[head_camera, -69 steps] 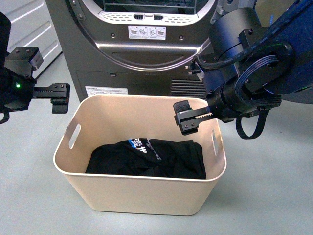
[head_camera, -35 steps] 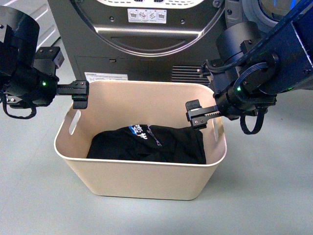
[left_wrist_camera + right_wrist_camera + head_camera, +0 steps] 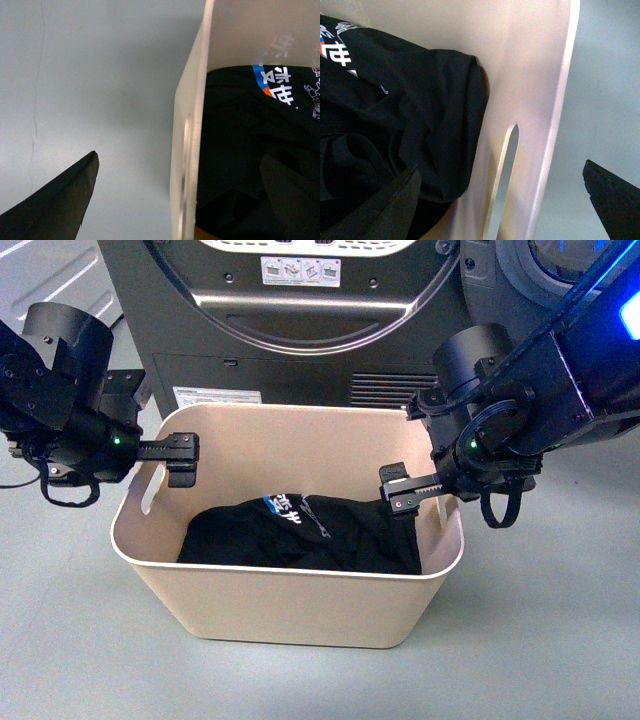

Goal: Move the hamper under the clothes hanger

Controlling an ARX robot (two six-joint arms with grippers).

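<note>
- While both grippers only straddle the walls and pinch nothing, a lift or drag started now would likely slip, since the hamper (image 3: 290,605) has smooth walls.
- left gripper (image 3: 182,458): jaws wide. One finger is outside the left wall and one is inside above the cloth. The left wrist view shows no contact.
- right gripper (image 3: 405,495): jaws wide too. It straddles the right wall just beside the slot handle (image 3: 502,170), with a gap on either side.
- Risk: the right inner finger sits next to the black garment (image 3: 300,545). Closing could pinch cloth against the wall, so the grip is soft or the cloth gets dragged out.
- Risk: if one side closes first or grips higher, the tub tilts or twists. The thin wall may also flex under the pinch.
- Risk: the dryer (image 3: 300,370) stands just behind the hamper, so any push backwards bumps it.
- Risk: the clothes hanger is not in any view, so the way to the target cannot be judged from here.
- Hamper position: upright on the grey floor (image 3: 560,640), just in front of the dryer and between the two arms. It is not yet under the hanger.
- Contents: one black garment with blue and white print. It is crumpled on the bottom, heaped toward the right wall and well below the rim. No other item shows inside.
</note>
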